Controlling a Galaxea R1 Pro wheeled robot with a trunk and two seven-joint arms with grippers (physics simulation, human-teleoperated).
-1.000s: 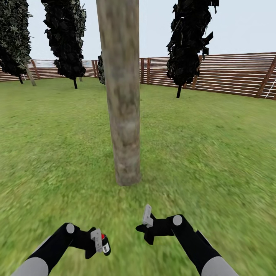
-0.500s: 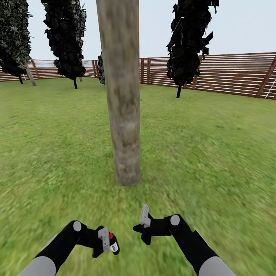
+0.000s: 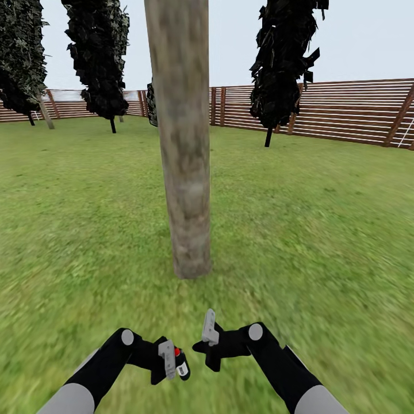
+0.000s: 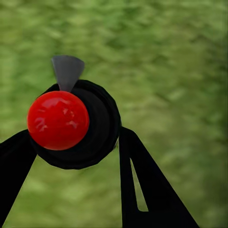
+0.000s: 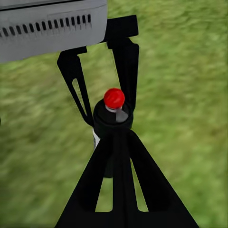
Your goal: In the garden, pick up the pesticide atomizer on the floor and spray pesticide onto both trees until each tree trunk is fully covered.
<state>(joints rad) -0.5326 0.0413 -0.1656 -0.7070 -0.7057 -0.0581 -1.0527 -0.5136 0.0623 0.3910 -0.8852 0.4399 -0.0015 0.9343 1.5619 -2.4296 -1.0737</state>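
Atomizer: black bottle, red cap, sat in my left gripper, low in the head view, over grass.
Left jaws: clamped on the atomizer body; in the left wrist view the black fingers flanked the bottle, red cap facing the camera, grey nozzle tab above it.
Right gripper: hovered just beside my left one, apart from the atomizer; empty.
Right jaws: I could not tell, fingers overlapped in the right wrist view, which looked onto the bottle and my left gripper's fingers.
Lawn: green grass under both arms.
Tree trunk: thick mottled grey-brown column, straight ahead past the grippers, well apart from the atomizer, upright.
Dark cypresses: far, near the fence.
Fence: brown horizontal slats along the far edge.
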